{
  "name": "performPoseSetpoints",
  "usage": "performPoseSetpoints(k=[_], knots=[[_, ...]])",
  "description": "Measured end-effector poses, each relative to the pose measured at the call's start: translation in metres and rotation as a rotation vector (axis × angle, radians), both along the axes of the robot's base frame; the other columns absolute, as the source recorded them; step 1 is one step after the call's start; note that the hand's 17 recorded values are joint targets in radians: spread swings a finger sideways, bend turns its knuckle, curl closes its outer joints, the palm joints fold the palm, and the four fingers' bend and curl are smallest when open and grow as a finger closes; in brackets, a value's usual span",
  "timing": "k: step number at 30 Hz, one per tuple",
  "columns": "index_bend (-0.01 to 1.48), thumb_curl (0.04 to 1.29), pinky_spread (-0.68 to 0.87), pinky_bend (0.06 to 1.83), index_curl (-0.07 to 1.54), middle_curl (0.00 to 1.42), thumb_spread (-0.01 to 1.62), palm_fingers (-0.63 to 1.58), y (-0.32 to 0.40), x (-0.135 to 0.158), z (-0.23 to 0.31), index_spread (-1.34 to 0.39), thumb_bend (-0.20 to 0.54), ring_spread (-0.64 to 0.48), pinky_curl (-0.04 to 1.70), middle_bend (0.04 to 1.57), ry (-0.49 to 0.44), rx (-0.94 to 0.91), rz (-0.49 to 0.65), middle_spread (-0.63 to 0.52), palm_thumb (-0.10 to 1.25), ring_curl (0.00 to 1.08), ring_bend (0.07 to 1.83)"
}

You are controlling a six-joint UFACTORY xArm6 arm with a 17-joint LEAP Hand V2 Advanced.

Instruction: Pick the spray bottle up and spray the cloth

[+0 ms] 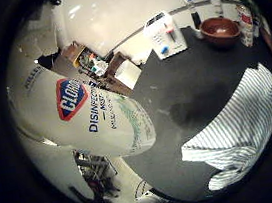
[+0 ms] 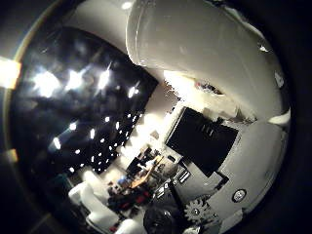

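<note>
The white bottle point(image 1: 85, 116) fills much of the little-finger view, close against the palm and raised above the dark table point(image 1: 190, 89). The striped cloth point(image 1: 240, 128) lies on that table beside a darker patch, with a brown bowl point(image 1: 220, 31) and a white toaster point(image 1: 165, 34) near the far edge. The hand point(image 2: 204, 48) shows only as white parts, but it is holding the bottle.

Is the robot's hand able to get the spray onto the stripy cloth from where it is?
Probably yes. The spray bottle sits close against the palm, above the dark table, and nothing lies between it and the striped cloth.
</note>
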State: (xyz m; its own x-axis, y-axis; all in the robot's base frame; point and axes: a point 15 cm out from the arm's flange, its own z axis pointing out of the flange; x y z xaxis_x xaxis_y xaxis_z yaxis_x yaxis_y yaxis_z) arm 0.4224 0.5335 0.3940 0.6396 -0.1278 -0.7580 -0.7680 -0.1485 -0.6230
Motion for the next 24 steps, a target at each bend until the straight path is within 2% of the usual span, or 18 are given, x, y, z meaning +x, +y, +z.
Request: performPoseSetpoints(k=[7, 18, 24], knots=[[1.15, 0.98, -0.33, 1.28, 0.66, 0.69, 0.96, 1.22, 0.023, -0.02, -0.044, -0.28, -0.012, -0.21, 0.6, 1.33, 0.024, -0.024, 0.059, -0.19, 0.91, 0.58, 1.43], [1.15, 0.98, -0.33, 1.28, 0.66, 0.69, 0.95, 1.23, 0.014, 0.006, -0.113, -0.28, -0.012, -0.21, 0.6, 1.33, 0.081, -0.084, 0.031, -0.19, 0.92, 0.58, 1.42], [1.15, 0.98, -0.33, 1.28, 0.66, 0.69, 0.94, 1.23, 0.01, 0.013, -0.126, -0.28, -0.012, -0.21, 0.6, 1.33, 0.095, -0.094, 0.019, -0.19, 0.92, 0.58, 1.42]])
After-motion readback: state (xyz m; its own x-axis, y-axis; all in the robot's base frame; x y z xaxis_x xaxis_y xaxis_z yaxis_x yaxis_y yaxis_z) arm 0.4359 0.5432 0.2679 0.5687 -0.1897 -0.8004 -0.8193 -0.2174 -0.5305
